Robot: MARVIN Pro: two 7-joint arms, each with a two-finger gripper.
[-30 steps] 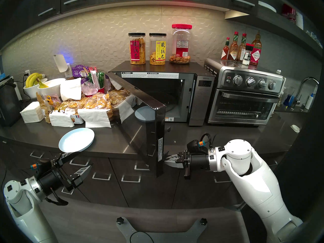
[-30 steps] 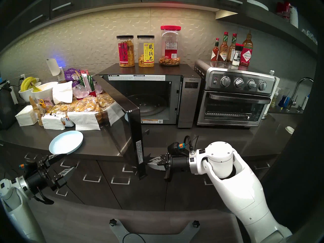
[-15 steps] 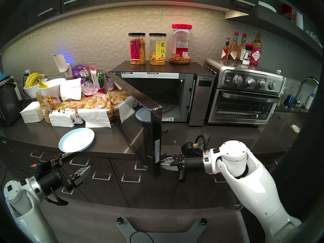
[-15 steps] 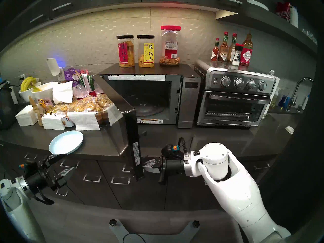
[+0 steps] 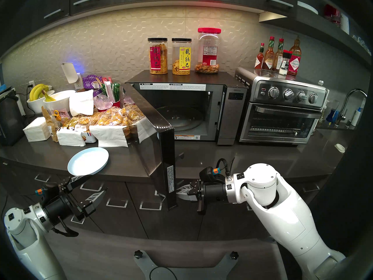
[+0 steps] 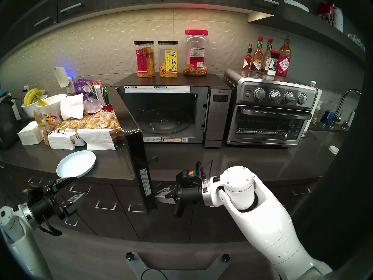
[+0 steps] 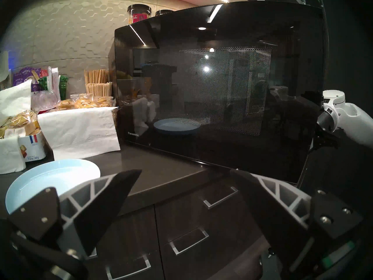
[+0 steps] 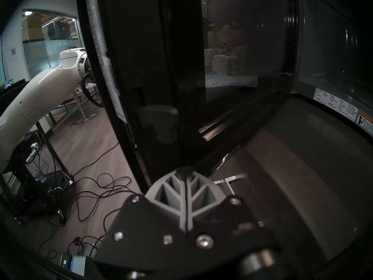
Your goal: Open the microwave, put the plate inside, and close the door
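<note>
Counting one plate (image 5: 88, 161), three jars (image 5: 181, 56)

The microwave's door (image 7: 218, 87) was glossy black glass with a perforated mesh. The plate (image 5: 88, 161) looked smooth and glazed. The worktop (image 5: 252, 154) was dark, polished. The toaster oven (image 5: 280, 109) was brushed steel.

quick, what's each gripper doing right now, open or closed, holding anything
Left gripper: open, empty, just below the plate.
Right gripper: shut, holding nothing, tips at the inner side of the door.
</note>
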